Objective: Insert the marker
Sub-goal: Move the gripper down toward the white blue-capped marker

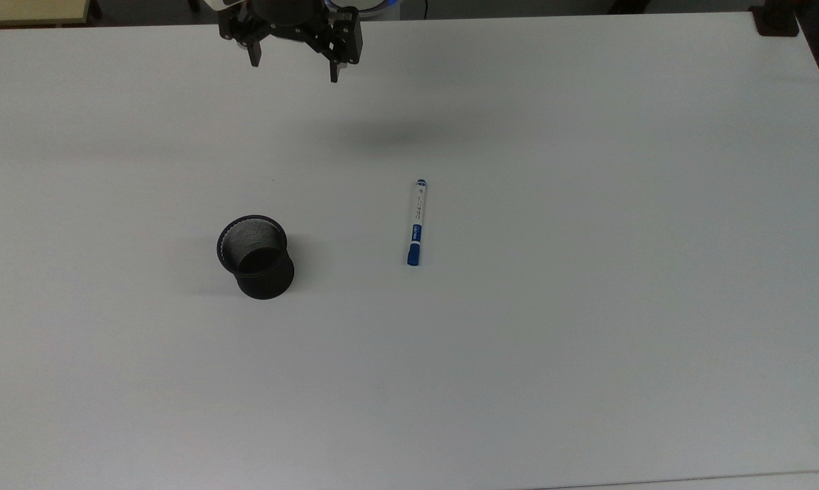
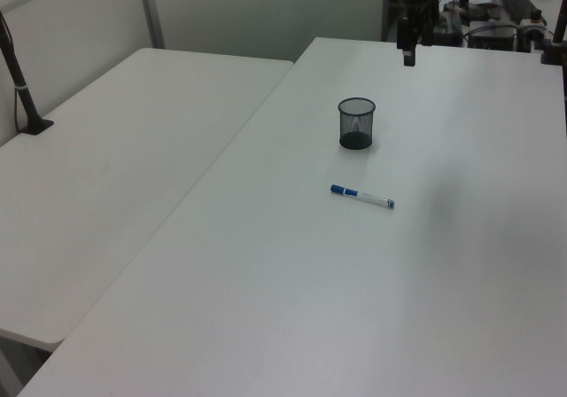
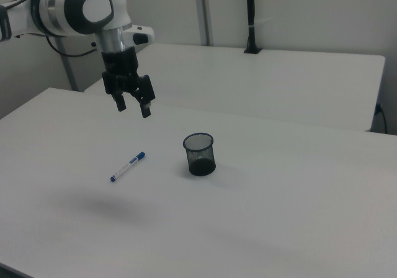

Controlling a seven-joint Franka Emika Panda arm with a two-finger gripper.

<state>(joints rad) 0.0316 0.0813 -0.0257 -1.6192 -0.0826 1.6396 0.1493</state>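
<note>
1. In the top view, the black mesh cup (image 1: 256,256) stands upright on the white desk (image 1: 586,306), toward the top view's left.
2. The end effector (image 1: 293,68) hangs above the desk at the top edge of the top view, its two fingers spread wide and holding nothing.
3. The marker (image 1: 416,222) lies flat on the desk, to the top view's right of the cup and well apart from it, blue cap toward the bottom of the top view.
4. The marker rests below the end effector in the top view and somewhat to the top view's right, untouched.
5. In the right view, the end effector (image 3: 132,107) is raised above the marker (image 3: 128,166).
</note>
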